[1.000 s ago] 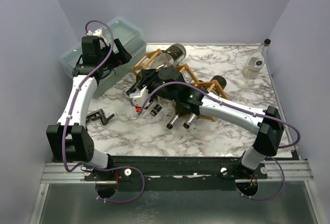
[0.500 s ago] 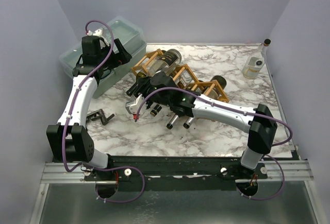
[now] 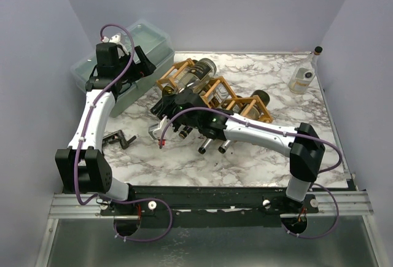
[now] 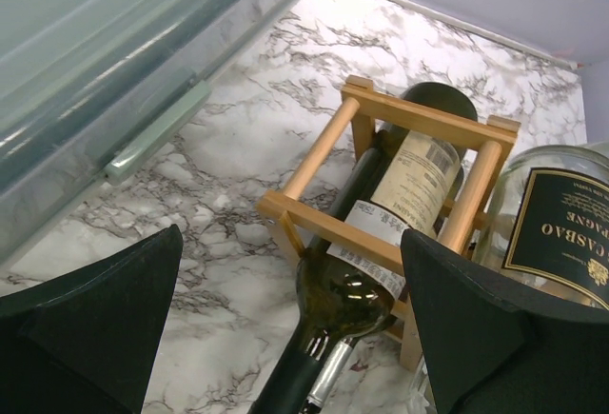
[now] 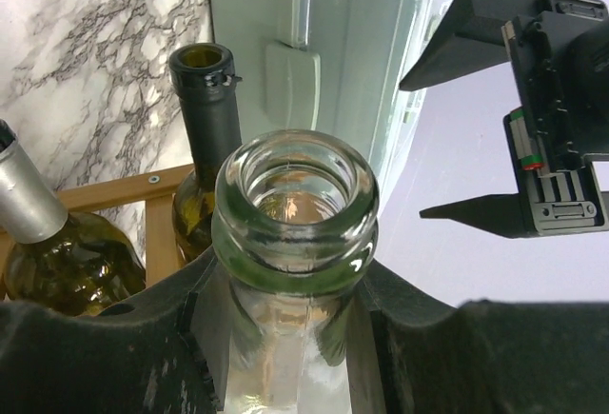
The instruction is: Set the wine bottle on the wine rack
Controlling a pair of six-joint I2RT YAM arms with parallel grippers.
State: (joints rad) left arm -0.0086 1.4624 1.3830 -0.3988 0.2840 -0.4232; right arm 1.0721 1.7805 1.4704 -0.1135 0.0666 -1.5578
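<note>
While our right claw (image 5: 290, 338) is clamped on the neck of the clear bottle (image 5: 290, 205), it lies on the rack (image 4: 419, 119) beside a green bottle (image 4: 409, 176). If we let go too soon, it may roll off.

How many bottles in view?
6: green bottle in the wine rack's end cell by the bin; clear bottle beside it, neck in the right tool; another bottle, then two silver-capped bottles further along; small bottle in the far right corner. The right arm may hide more.
</note>
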